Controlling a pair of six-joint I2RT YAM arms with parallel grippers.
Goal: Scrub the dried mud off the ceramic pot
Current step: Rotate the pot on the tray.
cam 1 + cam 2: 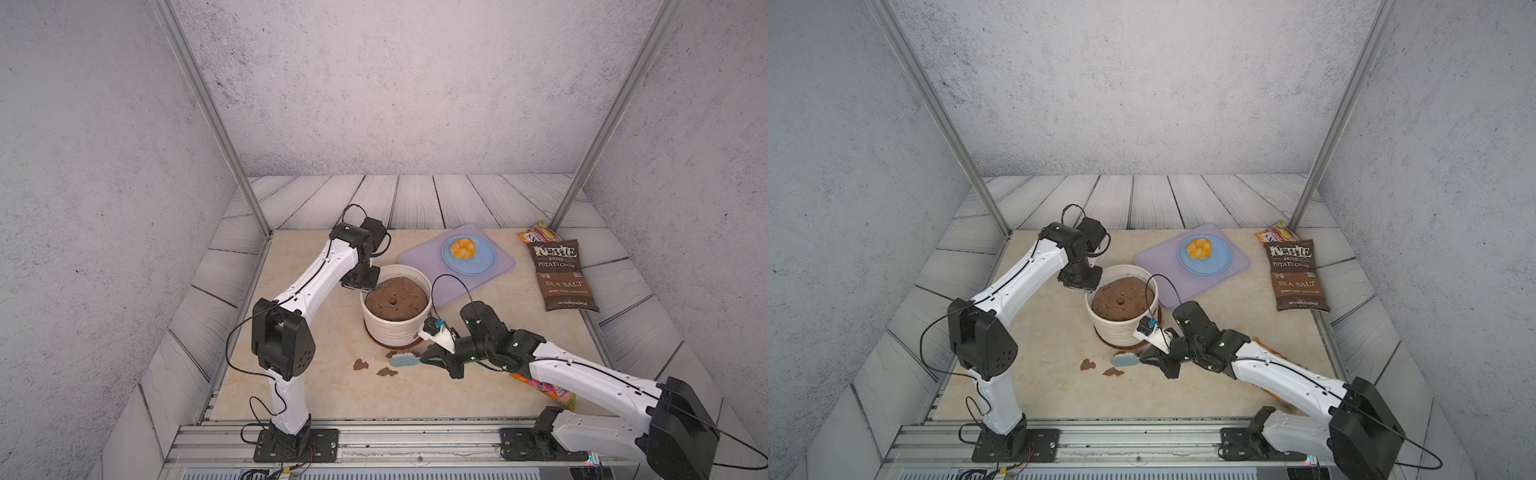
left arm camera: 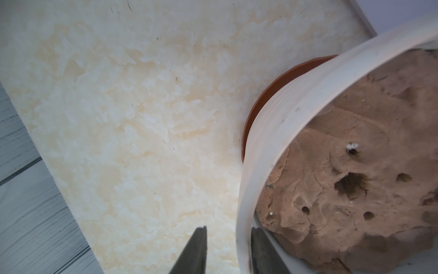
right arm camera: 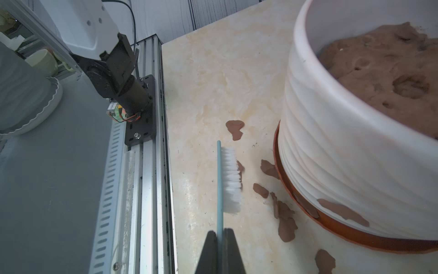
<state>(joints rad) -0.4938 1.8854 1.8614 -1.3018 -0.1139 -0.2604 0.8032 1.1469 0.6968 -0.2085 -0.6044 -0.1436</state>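
The ceramic pot is cream-white and ribbed, and stands on a reddish-brown saucer mid-table. A patch of dried mud sticks low on its side. Loose flakes of dried mud lie on the table in front of it. My left gripper straddles the pot's far-left rim, open: one finger is inside against the rim, the other outside and clear of it. My right gripper is shut on the handle of a teal brush, whose white bristles face the pot from just in front.
A brown soil mound fills the pot. Behind, on a purple mat, is a blue plate with orange food. A chip bag lies at the right, a snack packet under my right arm. A metal rail edges the front.
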